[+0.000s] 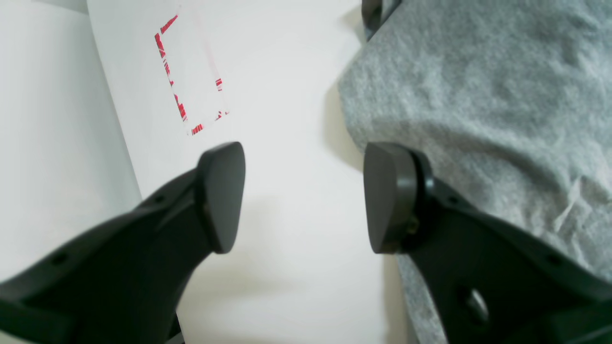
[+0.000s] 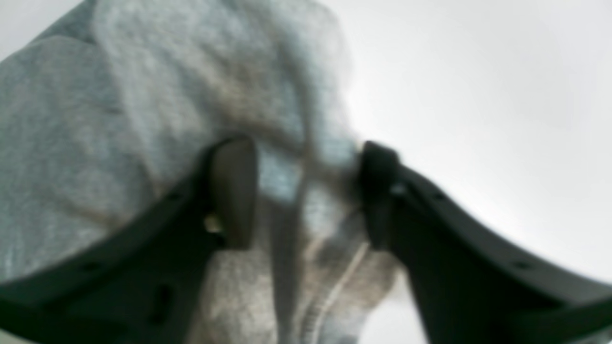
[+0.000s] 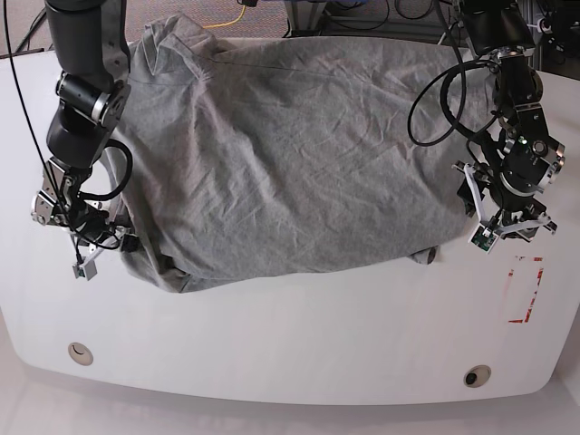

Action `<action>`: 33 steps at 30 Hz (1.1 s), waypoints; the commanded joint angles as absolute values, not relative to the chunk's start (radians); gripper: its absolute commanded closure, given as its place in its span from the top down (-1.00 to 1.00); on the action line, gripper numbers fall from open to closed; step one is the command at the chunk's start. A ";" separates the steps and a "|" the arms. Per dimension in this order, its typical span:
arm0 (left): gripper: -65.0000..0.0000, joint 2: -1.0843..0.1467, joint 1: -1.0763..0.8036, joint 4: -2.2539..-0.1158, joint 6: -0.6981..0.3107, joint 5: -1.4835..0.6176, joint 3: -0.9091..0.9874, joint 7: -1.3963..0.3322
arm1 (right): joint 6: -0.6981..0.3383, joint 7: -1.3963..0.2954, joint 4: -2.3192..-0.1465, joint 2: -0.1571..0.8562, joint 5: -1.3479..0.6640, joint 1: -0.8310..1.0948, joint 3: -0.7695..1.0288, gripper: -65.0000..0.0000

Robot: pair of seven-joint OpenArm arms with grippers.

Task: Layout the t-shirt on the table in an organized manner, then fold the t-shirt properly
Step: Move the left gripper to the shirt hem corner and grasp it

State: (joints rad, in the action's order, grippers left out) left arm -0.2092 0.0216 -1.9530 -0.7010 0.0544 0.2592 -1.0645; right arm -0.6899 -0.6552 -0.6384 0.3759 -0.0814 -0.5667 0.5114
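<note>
Grey t-shirt (image 3: 290, 154) spread on table (image 3: 299, 335).
Right gripper (image 2: 301, 191) half-closed astride a bunched fold; left gripper (image 1: 303, 196) open, empty, beside the hem.

I see the t-shirt (image 3: 290, 154) covering the far half of the table (image 3: 299, 335); the near strip lies bare for passing. Cable loops (image 3: 439, 100) hang by my left end effector (image 1: 303, 196), beside the shirt's edge.

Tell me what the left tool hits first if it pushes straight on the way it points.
Probably the bare table: the left tool stands open over white surface, with the t-shirt edge just beside one finger. Depth is unclear.
</note>
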 commanded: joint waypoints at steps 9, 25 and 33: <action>0.13 -0.236 0.044 -1.968 -0.698 0.056 0.326 -1.050 | -0.698 -0.647 -0.656 0.369 -0.091 -0.585 0.512 -0.99; 0.13 -0.131 0.176 -1.791 -0.698 0.053 0.348 -1.050 | -0.698 -0.667 -0.659 0.377 -0.091 -0.573 0.512 -0.99; 0.13 -0.054 0.288 -1.604 -0.698 0.053 0.366 -1.046 | -0.698 -0.667 -0.659 0.374 -0.091 -0.573 0.512 -0.99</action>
